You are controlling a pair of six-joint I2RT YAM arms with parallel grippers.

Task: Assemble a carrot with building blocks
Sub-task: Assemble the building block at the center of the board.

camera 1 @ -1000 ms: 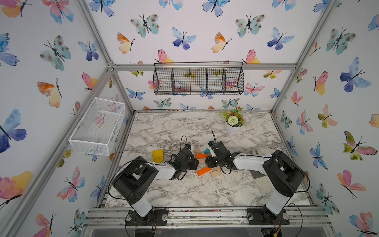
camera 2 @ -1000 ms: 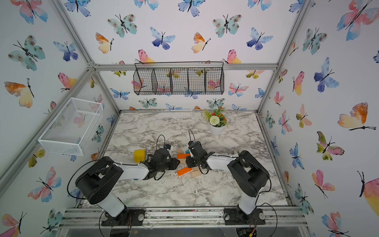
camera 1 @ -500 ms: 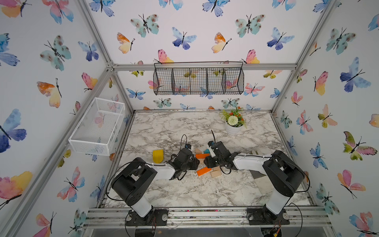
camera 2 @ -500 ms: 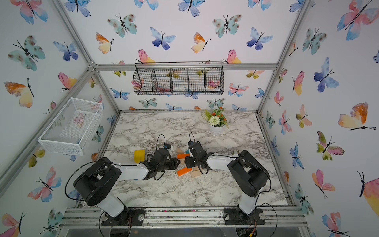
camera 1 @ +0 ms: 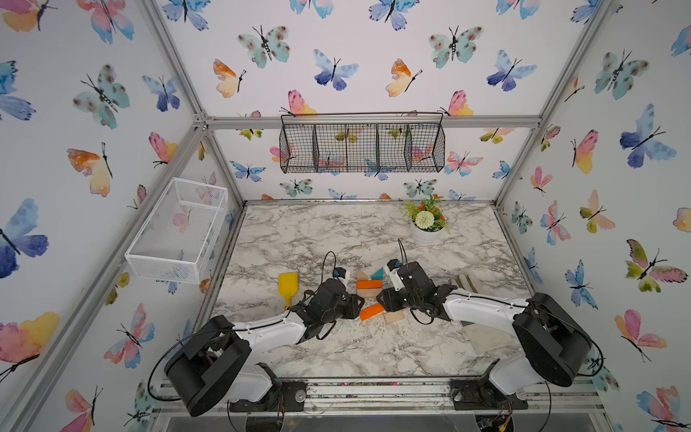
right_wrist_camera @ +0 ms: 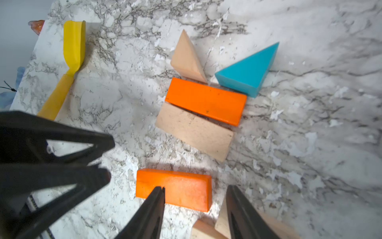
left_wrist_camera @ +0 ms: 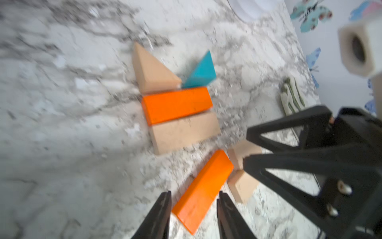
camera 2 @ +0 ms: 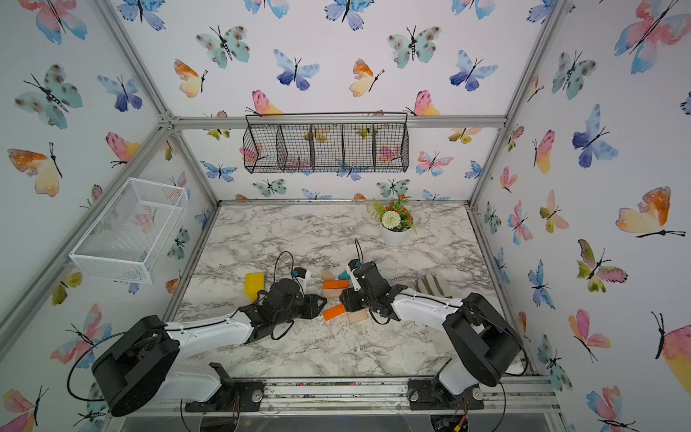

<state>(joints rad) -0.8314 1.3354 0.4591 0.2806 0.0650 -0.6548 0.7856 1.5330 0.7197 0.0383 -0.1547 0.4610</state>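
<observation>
The half-built carrot (camera 1: 368, 285) lies flat in the middle of the table (camera 1: 336, 232): a tan triangle (right_wrist_camera: 187, 60) and a teal triangle (right_wrist_camera: 248, 70) at the far end, then an orange bar (right_wrist_camera: 206, 101) with a tan bar (right_wrist_camera: 194, 132) against its near side. Just nearer, apart from it, a second orange bar (left_wrist_camera: 203, 190) lies slanted, with two small tan blocks (left_wrist_camera: 241, 186) by its right end. The left claw (left_wrist_camera: 194, 193) is spread, a finger either side of that loose bar's left end; the right claw (right_wrist_camera: 195, 187) is spread too, one finger over the loose bar, the other beside a small block.
</observation>
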